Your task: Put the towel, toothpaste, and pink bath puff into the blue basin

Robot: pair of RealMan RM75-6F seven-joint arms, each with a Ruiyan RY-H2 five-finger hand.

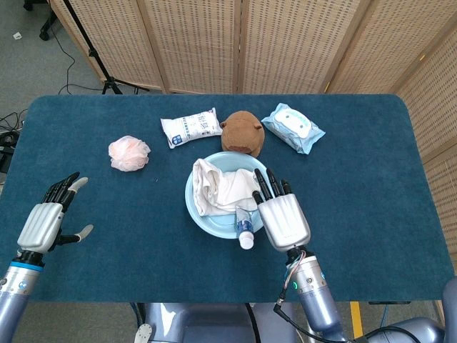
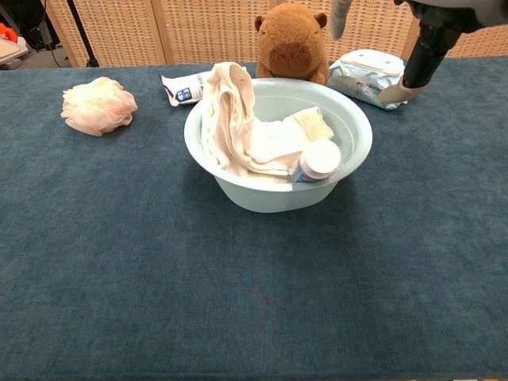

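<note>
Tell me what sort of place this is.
Probably an indoor robot test setup, not a real bathroom: a blue-covered table, woven folding screens behind it, and a tripod stand on the grey floor beside the table.

head view: high, looking down, whole table | chest view: low, close, facing forward | shared: blue basin point(image 1: 214, 215) point(image 2: 262, 193)

Woven folding screen point(image 1: 285, 43) — grey floor point(image 1: 36, 64), tripod leg point(image 1: 89, 43)
</note>
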